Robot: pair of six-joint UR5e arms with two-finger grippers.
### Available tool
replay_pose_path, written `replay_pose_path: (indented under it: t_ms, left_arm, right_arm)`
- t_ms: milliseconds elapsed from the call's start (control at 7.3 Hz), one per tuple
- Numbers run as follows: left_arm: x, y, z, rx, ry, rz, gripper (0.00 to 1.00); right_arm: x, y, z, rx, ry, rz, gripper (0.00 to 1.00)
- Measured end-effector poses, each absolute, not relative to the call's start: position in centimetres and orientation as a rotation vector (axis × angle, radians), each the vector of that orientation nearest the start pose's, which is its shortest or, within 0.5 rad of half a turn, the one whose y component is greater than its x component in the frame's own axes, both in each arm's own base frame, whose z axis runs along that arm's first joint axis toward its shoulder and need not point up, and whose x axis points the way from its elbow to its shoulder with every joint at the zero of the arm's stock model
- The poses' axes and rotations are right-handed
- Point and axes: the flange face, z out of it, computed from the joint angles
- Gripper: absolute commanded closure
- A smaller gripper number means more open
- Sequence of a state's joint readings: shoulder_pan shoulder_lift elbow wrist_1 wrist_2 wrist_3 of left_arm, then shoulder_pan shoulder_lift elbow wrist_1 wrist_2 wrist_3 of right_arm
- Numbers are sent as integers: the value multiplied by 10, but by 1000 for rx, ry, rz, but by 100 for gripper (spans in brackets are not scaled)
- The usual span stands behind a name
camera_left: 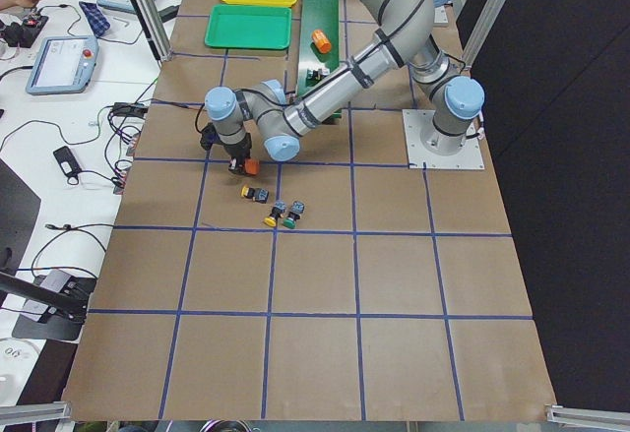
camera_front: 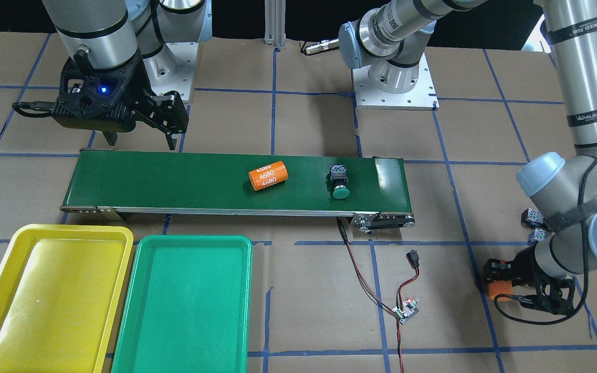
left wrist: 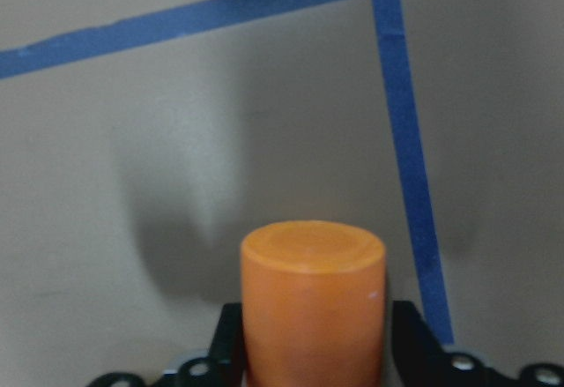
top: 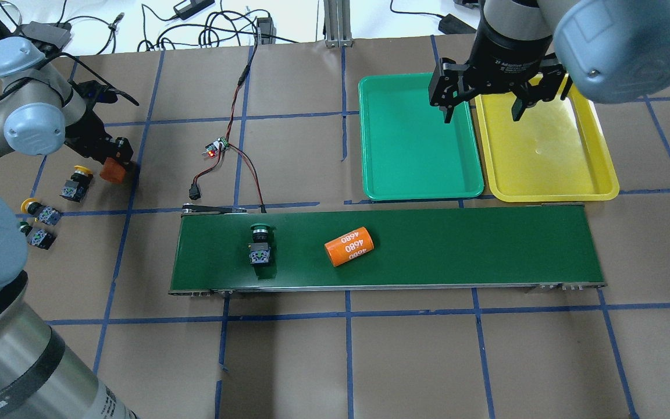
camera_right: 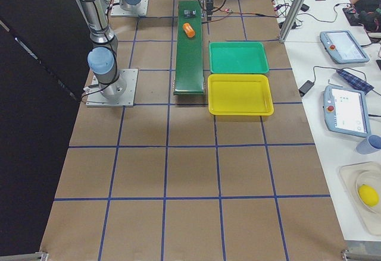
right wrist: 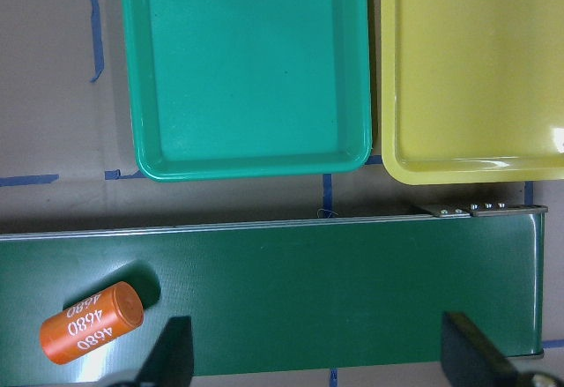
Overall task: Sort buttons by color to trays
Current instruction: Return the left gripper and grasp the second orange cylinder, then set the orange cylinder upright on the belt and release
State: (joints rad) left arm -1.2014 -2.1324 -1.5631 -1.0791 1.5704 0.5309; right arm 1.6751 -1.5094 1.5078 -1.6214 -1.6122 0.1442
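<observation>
Green button [top: 260, 247] on belt [top: 457, 250] (well apart from right jaws)

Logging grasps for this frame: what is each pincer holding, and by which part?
The left pincer grips an orange cylinder by its curved sides, one end protruding. The right pincer is open and empty.

orange cylinder [top: 349, 246] on belt [top: 474, 250], both trays [top: 410, 151] free

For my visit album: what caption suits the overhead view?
Green button and labelled orange cylinder lie on the conveyor belt; left gripper holds another orange cylinder, right gripper hangs open above.
</observation>
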Motion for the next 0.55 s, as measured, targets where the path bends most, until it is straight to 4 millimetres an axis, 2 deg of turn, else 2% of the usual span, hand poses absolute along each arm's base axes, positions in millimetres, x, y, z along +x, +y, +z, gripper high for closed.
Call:
replay_pose_path:
  t_ms: [274, 411, 548]
  left_arm:
    - [11, -619, 270, 100, 3168, 120, 100]
    - [-32, -588, 291, 42, 3167, 125, 100]
    - [-71, -551, 301, 14, 3167, 137, 100]
  right_arm:
    - [183, -507, 493, 65, 3174, -90, 0]
    - [183, -507, 493, 65, 3174, -90, 0]
    - [183, -507, 493, 65, 3174, -90, 0]
